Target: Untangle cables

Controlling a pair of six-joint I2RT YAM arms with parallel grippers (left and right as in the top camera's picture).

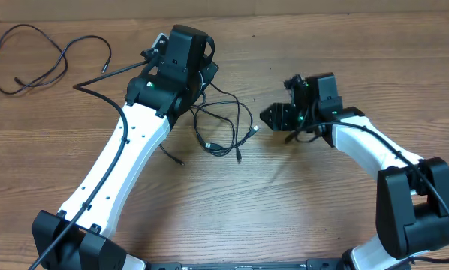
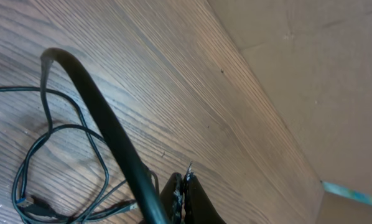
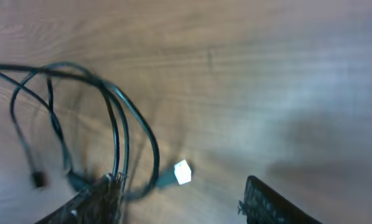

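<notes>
**Step in hand.** The work is separating the central bundle [image 1: 223, 127], which I judge to be part-way done. One cord [image 1: 29, 60] already lies by itself at the far left of the surface [image 1: 299, 202], well apart from the rest. The cables that need work sit as crossed loops in the middle, between the two arms.

**Right claw** [image 3: 180, 200]. It is open, jaws wide, holding nothing, and hangs low just beside the bundle's right edge. In its wrist view the white-tipped plug [image 3: 182, 172] lies ahead of the gap between the jaws. Several strands pass by the finger [image 3: 96, 199] at the lower left of that view. The blur hides whether they touch it.

**Left claw** [image 2: 185, 190]. It is closed, fingers together, at the bundle's upper left side. Whether a thin strand is nipped between them cannot be told, though the thick arm cable [image 2: 105, 130] crosses the wrist view beside the tips and leaves them in sight.

**Next move, in my judgement.** The right claw should close on the strand near the white-tipped plug and draw it rightward, clear of the loops, while the left claw anchors its side. It must take one strand only; catching two would likely tighten the crossing.

**Count.**
- Arms: two.
- Claws: two.
- Cords lying apart: one.
- Cords within the bundle: probably two, though the overlaps prevent a firm figure.
- Plug ends visible around the bundle: at least three, one of them white-tipped.
</notes>
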